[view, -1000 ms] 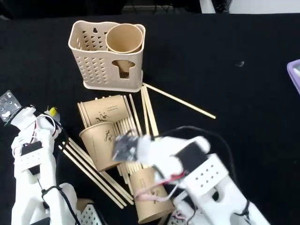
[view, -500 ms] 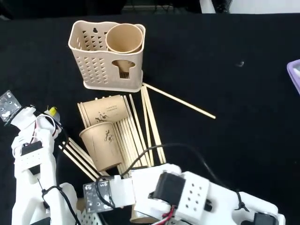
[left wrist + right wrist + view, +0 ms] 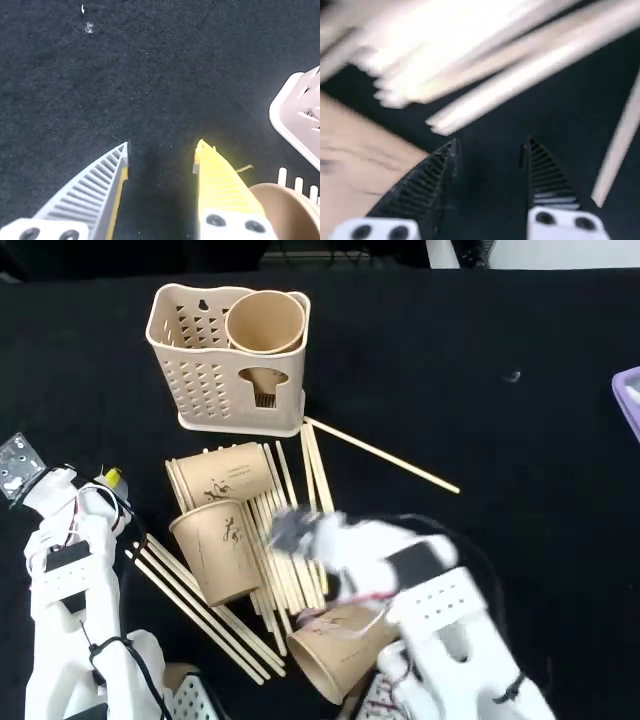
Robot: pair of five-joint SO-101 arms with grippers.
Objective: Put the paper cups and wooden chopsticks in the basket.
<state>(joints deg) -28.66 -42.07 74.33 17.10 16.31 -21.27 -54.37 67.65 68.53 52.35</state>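
Our right claw (image 3: pixel 490 145) is back over the chopsticks (image 3: pixel 278 585), half open and empty, and we see the near cup (image 3: pixel 335 655) knocked askew; one cup (image 3: pixel 265 322) sits in the basket (image 3: pixel 205 390), the rest wait.

Blurry chopsticks (image 3: pixel 485 55) and paper cup (image 3: pixel 355 165)

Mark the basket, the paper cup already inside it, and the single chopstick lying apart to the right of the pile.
basket (image 3: pixel 212 390), high view, on its perforated front wall.
paper cup in the basket (image 3: pixel 265 325), high view, on its inside surface.
single chopstick (image 3: pixel 382 453), high view, on the middle of its shaft.
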